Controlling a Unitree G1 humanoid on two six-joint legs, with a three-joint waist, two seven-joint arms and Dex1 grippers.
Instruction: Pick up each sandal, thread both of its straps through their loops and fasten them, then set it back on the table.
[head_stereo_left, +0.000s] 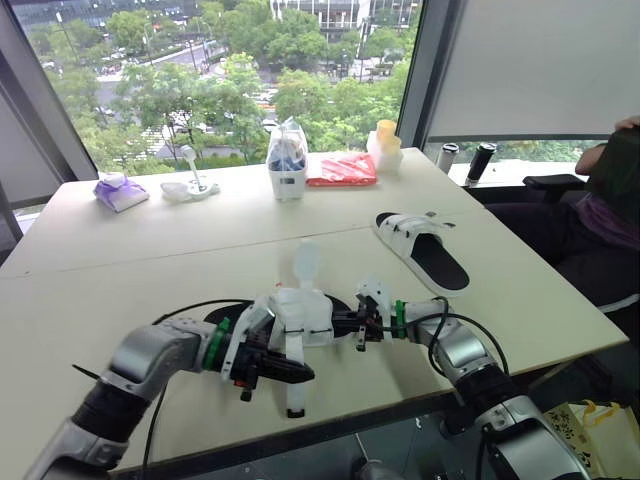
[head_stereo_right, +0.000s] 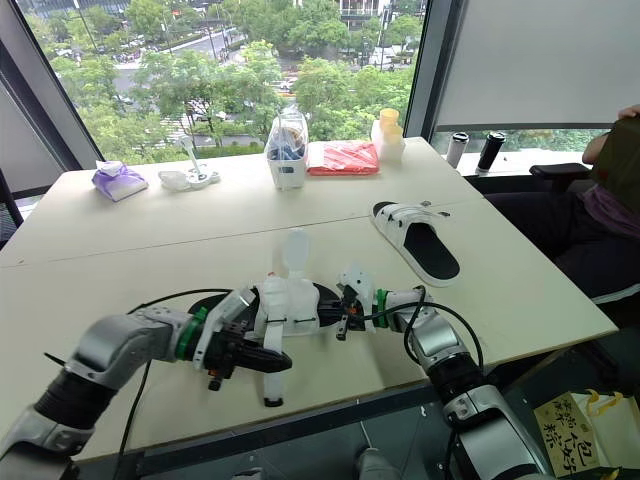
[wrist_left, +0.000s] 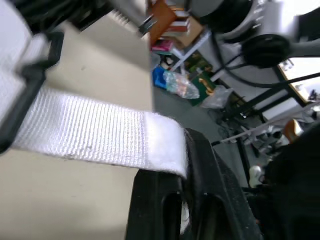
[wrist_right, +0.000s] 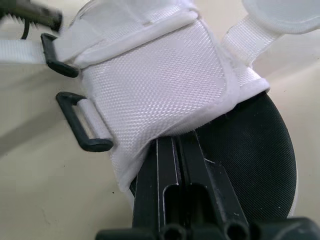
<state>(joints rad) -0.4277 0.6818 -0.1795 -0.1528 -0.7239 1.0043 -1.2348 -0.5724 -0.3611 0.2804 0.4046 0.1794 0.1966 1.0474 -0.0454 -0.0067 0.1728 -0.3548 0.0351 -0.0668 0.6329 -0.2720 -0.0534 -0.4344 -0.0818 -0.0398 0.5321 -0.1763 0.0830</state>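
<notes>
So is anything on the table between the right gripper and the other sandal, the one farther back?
Nothing visible: the right gripper, clamped on the near sandal, has only bare table between it and the far sandal.

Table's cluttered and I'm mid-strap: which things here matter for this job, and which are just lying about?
Job:
near sandal
its strap, held in the left gripper
right gripper, clamped on its upper
black loops
far sandal

Lying about:
purple pouch
clear plastic piece
white tub
red packet
stacked cups
two flasks
</notes>
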